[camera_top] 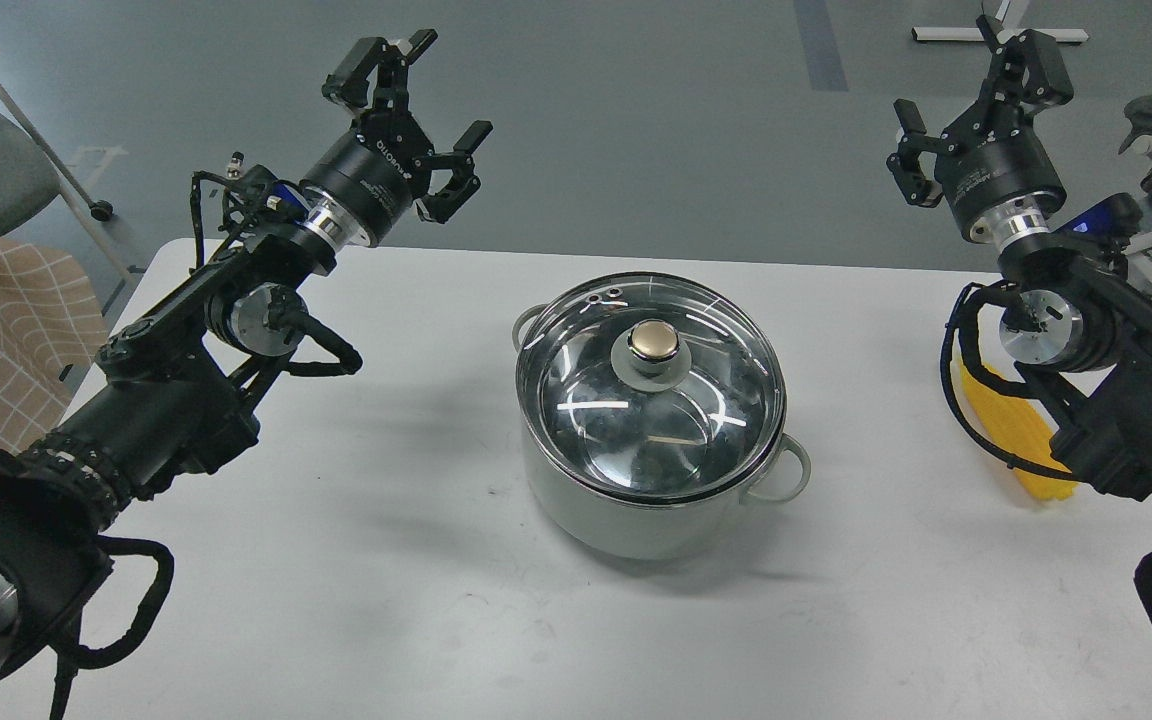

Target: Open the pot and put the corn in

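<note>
Sitting lidded, the pot [651,455] stands apart from the corn [1021,432].

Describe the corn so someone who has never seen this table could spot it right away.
Start at the white table with the lidded grey-green pot in the middle. Go to the table's right side, under the right arm: the corn lies flat there, partly hidden behind the arm and its black cable. It is the only bright yellow thing in view, a long ridged cob.
</note>
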